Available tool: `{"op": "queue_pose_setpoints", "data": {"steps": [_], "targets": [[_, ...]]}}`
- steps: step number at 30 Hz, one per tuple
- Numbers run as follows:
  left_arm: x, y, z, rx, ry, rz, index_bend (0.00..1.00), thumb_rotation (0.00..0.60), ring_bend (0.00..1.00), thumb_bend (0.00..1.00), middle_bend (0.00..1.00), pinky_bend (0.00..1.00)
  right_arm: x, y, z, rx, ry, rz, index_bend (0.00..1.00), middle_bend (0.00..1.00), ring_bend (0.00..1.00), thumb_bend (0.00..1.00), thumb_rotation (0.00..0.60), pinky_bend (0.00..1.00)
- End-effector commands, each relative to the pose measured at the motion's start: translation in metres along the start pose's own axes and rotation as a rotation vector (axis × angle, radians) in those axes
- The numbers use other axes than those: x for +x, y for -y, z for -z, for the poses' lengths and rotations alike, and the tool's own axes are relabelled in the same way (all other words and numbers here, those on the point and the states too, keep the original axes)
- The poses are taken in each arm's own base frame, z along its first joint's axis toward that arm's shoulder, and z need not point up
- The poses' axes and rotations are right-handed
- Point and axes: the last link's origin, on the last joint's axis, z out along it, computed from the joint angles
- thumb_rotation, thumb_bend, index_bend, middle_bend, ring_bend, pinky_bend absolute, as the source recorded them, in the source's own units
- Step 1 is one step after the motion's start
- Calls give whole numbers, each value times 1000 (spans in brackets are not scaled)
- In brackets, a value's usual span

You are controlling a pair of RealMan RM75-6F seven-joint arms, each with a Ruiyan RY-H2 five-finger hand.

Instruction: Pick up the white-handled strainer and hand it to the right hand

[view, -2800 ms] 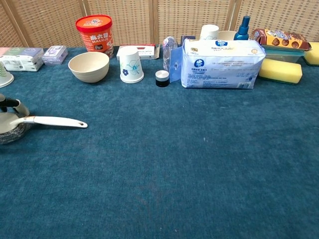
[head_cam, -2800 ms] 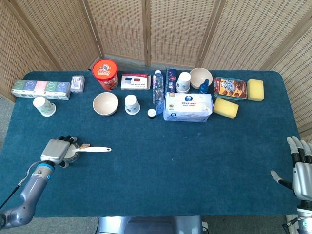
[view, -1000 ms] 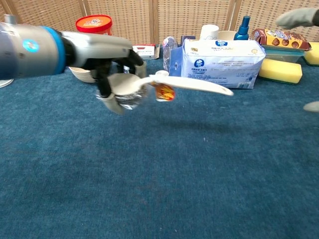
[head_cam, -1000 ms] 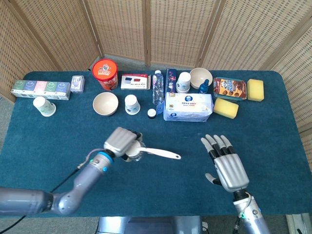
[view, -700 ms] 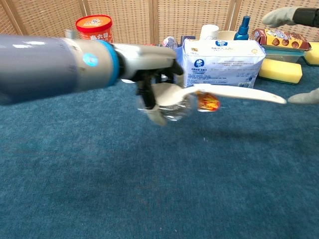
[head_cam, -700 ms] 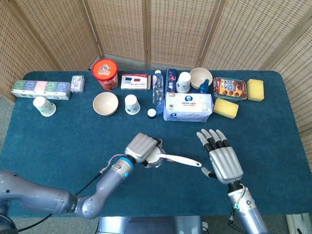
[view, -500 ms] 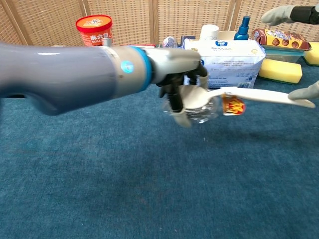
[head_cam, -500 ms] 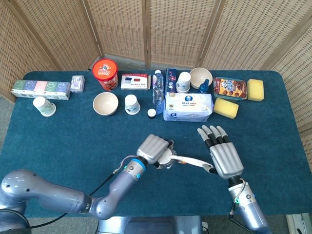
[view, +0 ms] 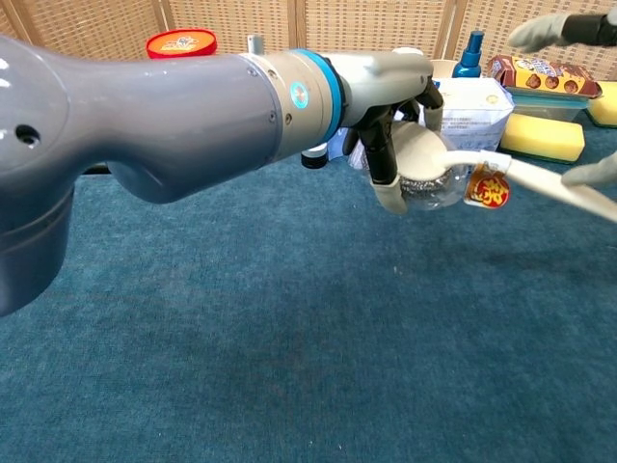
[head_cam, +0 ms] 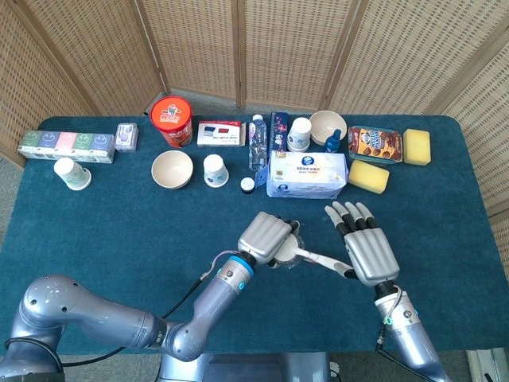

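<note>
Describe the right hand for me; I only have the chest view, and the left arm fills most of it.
Observer: In the head view the right hand is open, fingers straight and apart, its back towards the camera.
Operator: Locate the handle's tip.
Observer: The left hand grips the white-handled strainer at its bowl end; the handle tip reaches the right hand's thumb side, not yet gripped.
Operator: Check behind the hands.
Observer: The tissue pack lies beyond both hands, with bare cloth between.

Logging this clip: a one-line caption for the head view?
Left hand holds the strainer, handle reaching the open right hand.
</note>
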Motion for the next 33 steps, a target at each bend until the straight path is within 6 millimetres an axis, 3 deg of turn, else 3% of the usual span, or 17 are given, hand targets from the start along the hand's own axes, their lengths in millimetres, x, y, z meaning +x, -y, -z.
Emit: {"op": "queue_pose_setpoints", "data": {"steps": [1,13,26,33], "targets": [[-2,5,1,11,6,-27,384,600,404,0,399,574,5,-1,-1,-8,-8,-10,0,0,0,0,600,0],[-3,23,-2,56,7,-42,384,600,403,0,394,574,8,-4,-1,-20,1,22,0,0,0,0,600,0],[11,6,-2,18,-88,40,384,600,401,0,392,574,1,12,6,6,83,0,0,0,0,0,600,0],[10,3,1,15,-102,77,384,600,400,0,391,574,-1,17,-5,-1,108,-38,0,0,0,0,600,0]]}}
